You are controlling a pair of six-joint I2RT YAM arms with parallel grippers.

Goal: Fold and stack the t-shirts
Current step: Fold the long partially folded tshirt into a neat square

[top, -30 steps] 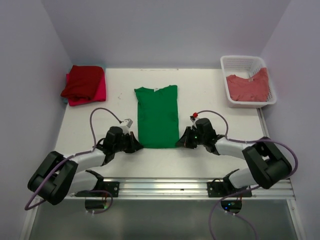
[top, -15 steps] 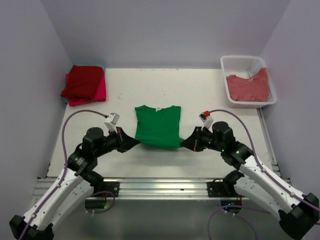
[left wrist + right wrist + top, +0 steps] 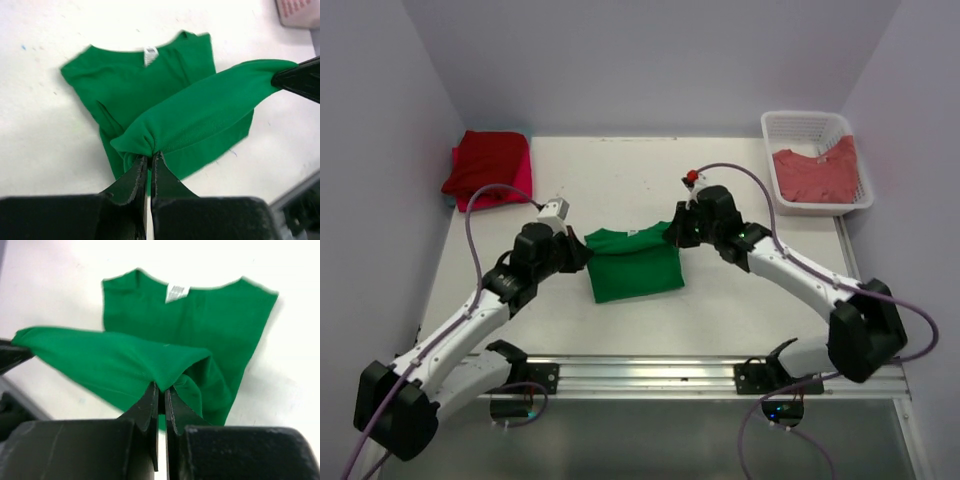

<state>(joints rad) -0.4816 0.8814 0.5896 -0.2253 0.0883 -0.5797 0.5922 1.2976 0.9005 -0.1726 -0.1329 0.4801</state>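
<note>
A bright green t-shirt (image 3: 635, 268) lies on the table's middle, its bottom hem lifted and carried up over its body towards the collar. My left gripper (image 3: 583, 251) is shut on the hem's left corner (image 3: 131, 143). My right gripper (image 3: 672, 230) is shut on the hem's right corner (image 3: 192, 363). The hem hangs stretched between them over the shirt's body, short of the collar with its white label (image 3: 149, 54). Folded red and pink t-shirts (image 3: 488, 168) are stacked at the far left. A salmon-red t-shirt (image 3: 815, 173) lies in the basket.
A white plastic lattice basket (image 3: 803, 124) stands at the far right corner. Purple cables loop off both arms. A metal rail (image 3: 650, 372) runs along the table's near edge.
Both grippers have lifted the green shirt's bottom hem and carried it away from the near edge towards the collar, folding the shirt to about half its length.
</note>
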